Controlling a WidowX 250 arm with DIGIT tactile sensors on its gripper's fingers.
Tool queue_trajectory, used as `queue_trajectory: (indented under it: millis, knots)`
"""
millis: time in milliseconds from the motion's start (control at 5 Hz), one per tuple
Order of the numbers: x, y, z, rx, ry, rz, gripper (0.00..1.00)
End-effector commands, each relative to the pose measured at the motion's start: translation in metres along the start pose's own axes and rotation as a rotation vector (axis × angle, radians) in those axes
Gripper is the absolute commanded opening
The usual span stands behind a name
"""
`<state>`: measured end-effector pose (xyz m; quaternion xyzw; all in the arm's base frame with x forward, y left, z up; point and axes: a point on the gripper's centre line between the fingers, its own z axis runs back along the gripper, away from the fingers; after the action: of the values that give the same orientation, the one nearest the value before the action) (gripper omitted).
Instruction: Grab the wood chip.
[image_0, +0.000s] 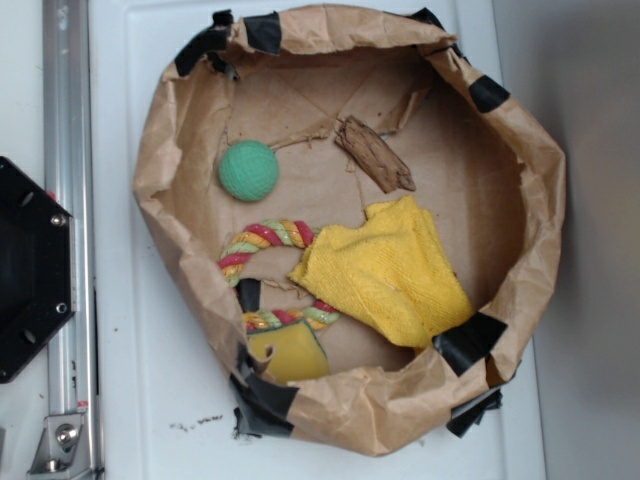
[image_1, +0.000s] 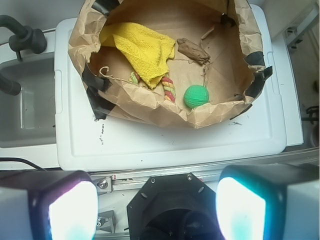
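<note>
Brown wood chip (image_0: 375, 153) seemingly beside green ball (image_0: 248, 170)

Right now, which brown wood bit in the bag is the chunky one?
The wood chip, above the yellow cloth: thick, dark, grainy. The other pieces beside it are thin pale splinters.

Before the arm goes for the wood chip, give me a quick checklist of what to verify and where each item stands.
1. Wood chip in view, lying on the paper enclosure's floor: ok.
2. Nothing lying on the chip; yellow cloth sits close beside it, apart: ok.
3. Green ball clear of the chip: ok.
4. Pincer open, fingers wide apart: ok.
5. Pincer positioned over the chip: not ok, it is outside the paper wall.
6. Thin splinters touching the chip: cannot tell.
</note>
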<state>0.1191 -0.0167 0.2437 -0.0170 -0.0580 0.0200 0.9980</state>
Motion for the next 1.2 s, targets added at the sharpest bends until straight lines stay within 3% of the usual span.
queue_trajectory:
  millis: [0,200,400,600,1000]
  knots:
    - [0.0,0.0,0.0,0.0,0.0,0.0,1.0]
    - [0.047,0.029,-0.023,-0.077,0.052,-0.123,1.0]
    - [0.088,0.047,-0.049,-0.054,0.099,-0.196,1.0]
    - [0.118,0.064,-0.07,-0.019,0.106,-0.264,1.0]
    - [0.131,0.06,-0.118,0.162,0.038,-0.513,1.0]
